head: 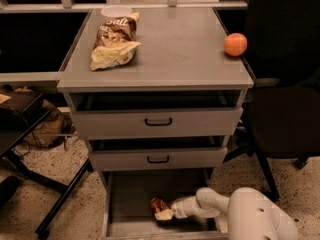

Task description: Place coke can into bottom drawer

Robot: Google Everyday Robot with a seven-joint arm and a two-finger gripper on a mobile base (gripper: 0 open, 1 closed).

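The bottom drawer (127, 204) of the grey cabinet stands pulled open, showing its flat grey floor. The coke can (159, 205), red-orange, is low inside it near the middle. My gripper (166, 212) reaches in from the right on a white arm and sits at the can, its pale tip against the can's lower right side.
A brown-and-yellow chip bag (114, 42) and a round orange fruit (235, 44) lie on the cabinet top (170, 54). Two upper drawers with black handles (158, 122) are slightly open. A black chair (285, 84) stands right; a black desk frame (30, 174) stands left.
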